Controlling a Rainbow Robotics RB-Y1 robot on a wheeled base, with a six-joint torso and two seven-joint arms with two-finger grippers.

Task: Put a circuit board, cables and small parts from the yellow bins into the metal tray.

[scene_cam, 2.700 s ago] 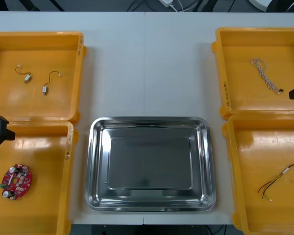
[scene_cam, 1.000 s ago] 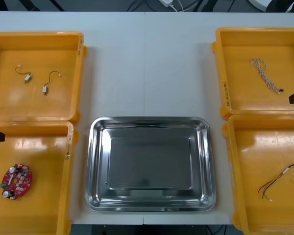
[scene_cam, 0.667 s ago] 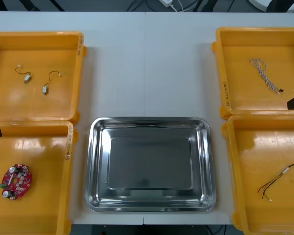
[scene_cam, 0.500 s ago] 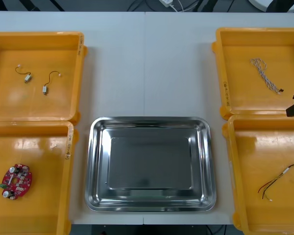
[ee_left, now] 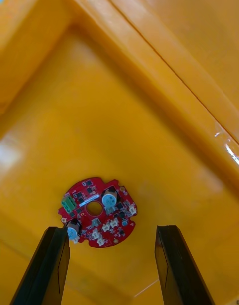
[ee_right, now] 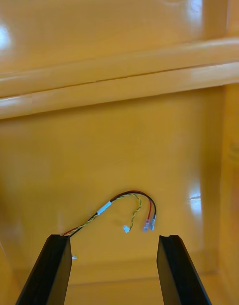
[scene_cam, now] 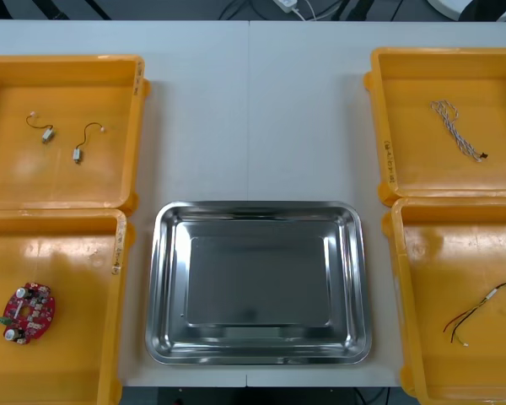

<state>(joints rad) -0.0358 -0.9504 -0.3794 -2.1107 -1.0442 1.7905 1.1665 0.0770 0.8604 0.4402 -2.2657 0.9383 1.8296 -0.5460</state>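
1. Over the near left bin [scene_cam: 118, 253], the left gripper [ee_left: 112, 229] hangs open, its 2 fingers just short of the red circuit board [ee_left: 97, 213] lying flat on the bin floor. It is not yet lined up for a straight drop and pinch.
2. The right gripper [ee_right: 114, 238] is open too, above the red and yellow cable [ee_right: 107, 207] in the near right bin [scene_cam: 396, 278]. The looped wire sits just ahead of the fingers, likely the aim.
3. The front view gives the layout: the tray [scene_cam: 257, 205] is bare on the surface [scene_cam: 253, 110], with a twisted cable [scene_cam: 455, 131] far right and 2 small metal parts [scene_cam: 76, 153] far left.
4. The wrist views add close detail: the board's components, the cable's connector ends, and how each sits against the fingers.
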